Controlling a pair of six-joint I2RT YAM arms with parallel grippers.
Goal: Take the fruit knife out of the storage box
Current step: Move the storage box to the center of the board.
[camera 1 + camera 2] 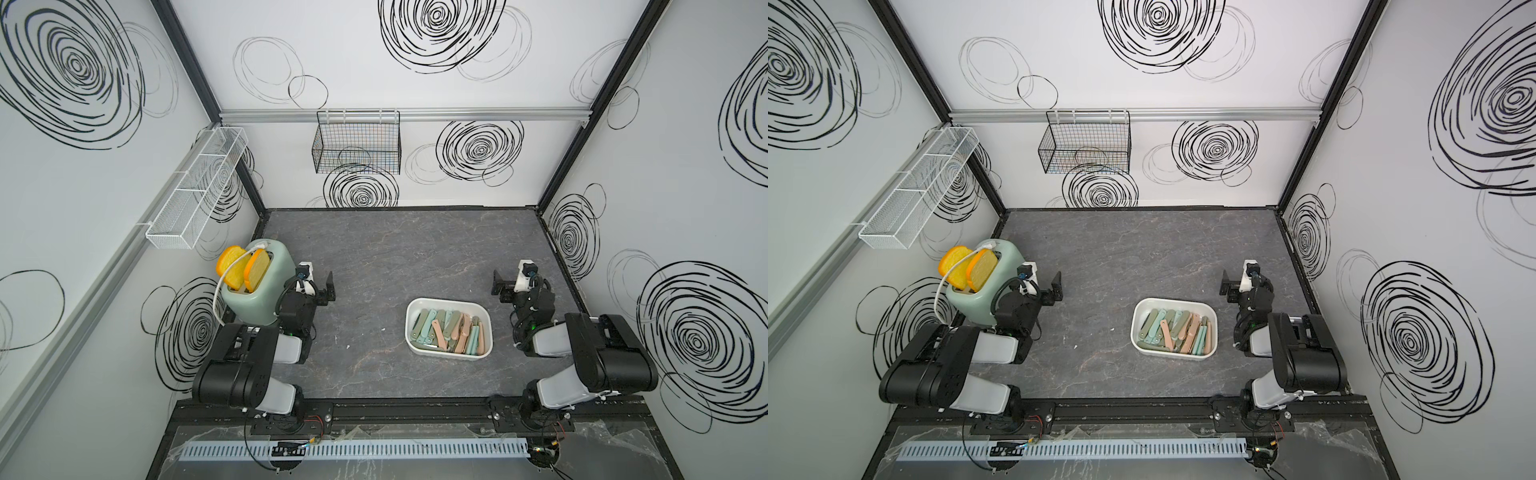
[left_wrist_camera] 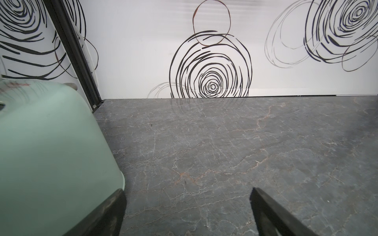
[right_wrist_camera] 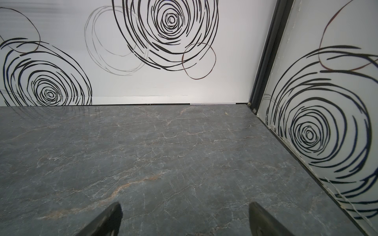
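Storage box (image 1: 451,303) holds fruit knives (image 1: 446,332), frame right of centre | I see left end effector (image 2: 187,191) wide | right end effector (image 3: 185,204) wide

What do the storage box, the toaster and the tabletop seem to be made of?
Storage box: probably white plastic, smooth, slightly shiny; rounded corners and rolled rim suggest moulding.
Toaster: glossy pale green shell with soft reflections; plastic or painted metal, cannot tell.
Tabletop: dark grey, pale veins like marble, polished enough to mirror the wall pattern; stone or printed laminate.
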